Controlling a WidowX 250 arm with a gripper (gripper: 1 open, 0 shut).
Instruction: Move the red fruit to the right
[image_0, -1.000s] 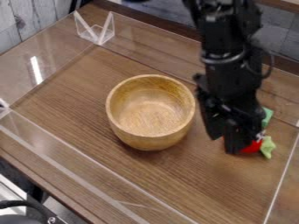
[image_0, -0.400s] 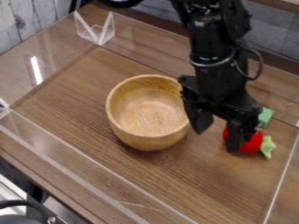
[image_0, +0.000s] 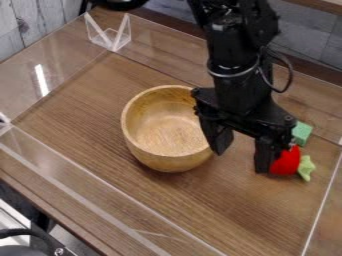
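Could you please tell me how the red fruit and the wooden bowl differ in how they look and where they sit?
The red fruit is bright red with a green leafy cap; the wooden bowl is pale, plain wood. The red fruit is far smaller than the wooden bowl. The red fruit lies right of the open gripper, the wooden bowl left of it. Both rest on the wooden table.

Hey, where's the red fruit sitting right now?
In the camera view the red fruit lies on the wooden table at the right side, just right of the open gripper and right of the wooden bowl.
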